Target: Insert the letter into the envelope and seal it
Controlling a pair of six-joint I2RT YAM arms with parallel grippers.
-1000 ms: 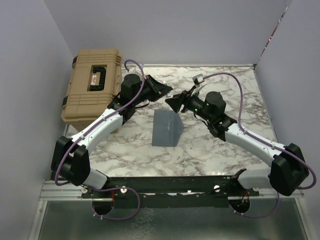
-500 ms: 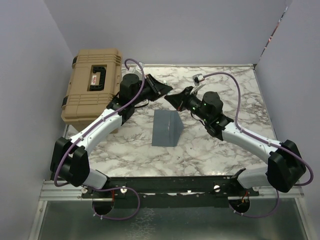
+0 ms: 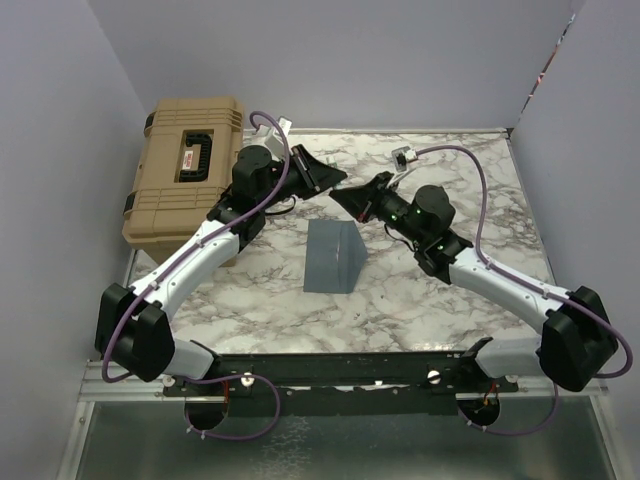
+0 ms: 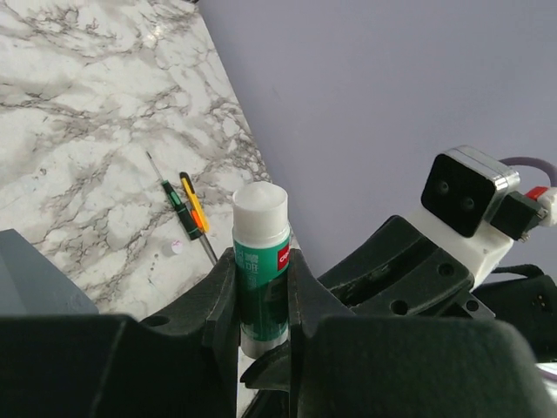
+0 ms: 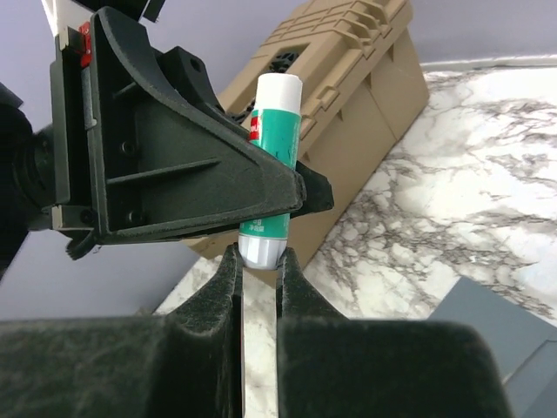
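Right wrist view gives us the change. A second ago the right claw stood with its jaws apart, short of the left one. Now it has moved in and its jaws have come together close to the pale lower end of the glue stick, just beneath the left claw, which stays clamped round the green barrel. Only the left claw now holds the stick, at its middle. We judge this to be the set-up for pulling or twisting off the cap so the flap can be glued; sealing has not begun.

The envelope lies on the marble table, on the near side of both claws toward the arm bases, and neither claw touches it. The letter we cannot see anywhere. It may already be inside the envelope, but we cannot tell.

As for writing, the stick carries a small red patch with white letters just above the left claw's fingers, cut off at the edge and not fully readable. The white print on the green is too blurred to read. The tan case beyond the left claw has a red-and-white label at its handle, too small to read.
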